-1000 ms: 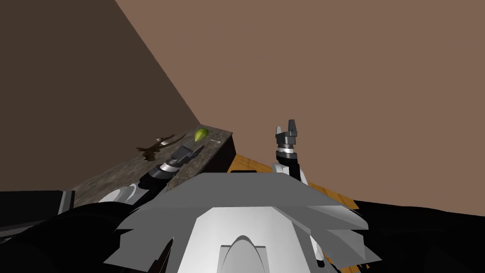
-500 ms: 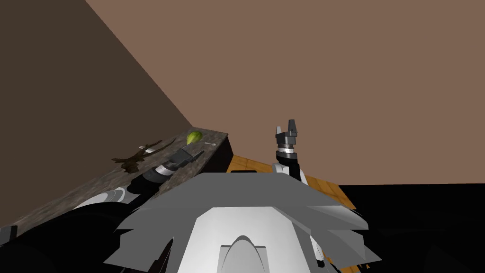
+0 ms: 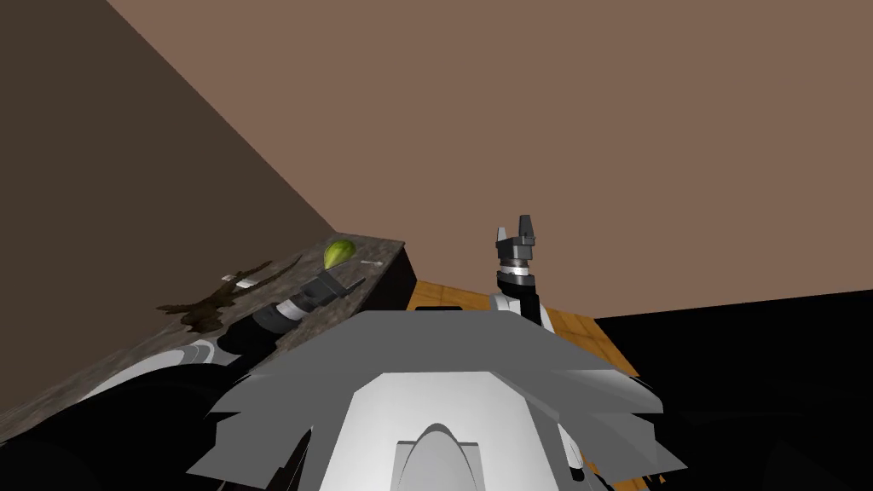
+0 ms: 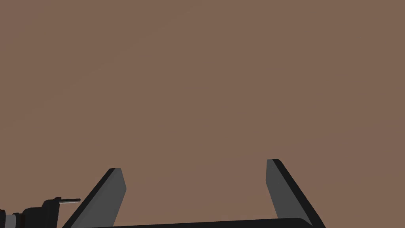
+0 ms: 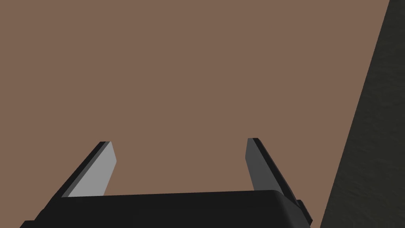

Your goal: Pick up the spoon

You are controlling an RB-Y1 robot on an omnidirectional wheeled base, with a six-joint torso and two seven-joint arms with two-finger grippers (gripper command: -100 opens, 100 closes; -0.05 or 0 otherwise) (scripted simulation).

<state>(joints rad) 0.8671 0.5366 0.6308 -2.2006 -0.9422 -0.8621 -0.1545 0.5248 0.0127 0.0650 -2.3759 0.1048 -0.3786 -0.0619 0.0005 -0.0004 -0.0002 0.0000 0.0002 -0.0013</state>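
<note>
A mottled stone counter [image 3: 128, 358] runs along my left. Near its far end lie a green fruit [image 3: 339, 252] and, just beside it, a thin pale utensil [image 3: 371, 263], too small to tell whether it is the spoon. A second pale utensil [image 3: 243, 278] rests farther back by a dark brown stain [image 3: 209, 305]. My left gripper [image 3: 351, 281] hovers over the counter just short of the fruit, open [image 4: 193, 164] and empty. My right gripper [image 3: 517, 227] points up beside the counter's end, open [image 5: 180, 140] and empty.
Brown walls meet in a corner behind the counter. The counter's dark end face [image 3: 401, 281] drops to a wooden floor [image 3: 443, 294]. A black area [image 3: 750, 384] lies at the right. The right gripper [image 4: 63, 201] shows in the left wrist view.
My view has swung, so the counter and the things on it sit farther left and lower in the picture. The left arm has shifted slightly with them. The right arm holds its pose.
</note>
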